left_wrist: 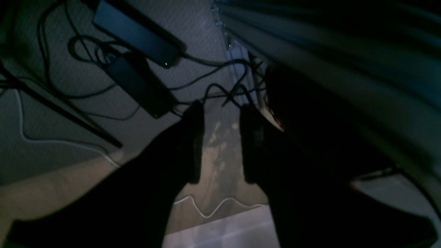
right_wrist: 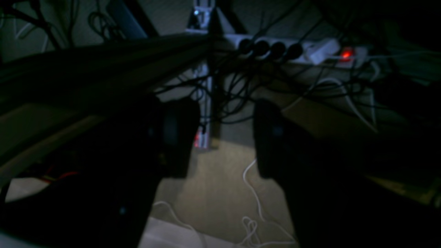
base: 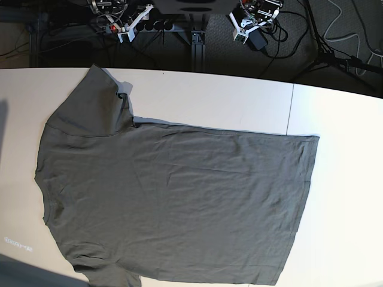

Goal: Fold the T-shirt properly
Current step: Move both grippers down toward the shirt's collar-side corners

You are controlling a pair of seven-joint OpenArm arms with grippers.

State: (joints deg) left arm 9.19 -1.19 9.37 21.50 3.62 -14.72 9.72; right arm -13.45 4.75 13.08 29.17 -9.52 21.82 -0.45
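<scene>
A large dark olive-grey cotton T-shirt (base: 173, 197) is laid flat and unfolded on the white table (base: 341, 179), collar end at the base view's left. Both arms are parked beyond the table's far edge, the left gripper (left_wrist: 220, 141) and right gripper (right_wrist: 224, 137) held open and empty above cable-strewn floor, folding apparently not yet begun.

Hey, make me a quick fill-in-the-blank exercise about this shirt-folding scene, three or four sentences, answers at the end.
1. The T-shirt lies spread flat on the white ____.
2. The left end effector is open and holds ____.
3. Beyond the right end effector, a power strip shows a glowing ____ light.
4. In the base view, the shirt's hem points toward the ____ side of the picture.

Missing words: table; nothing; red; right
</scene>
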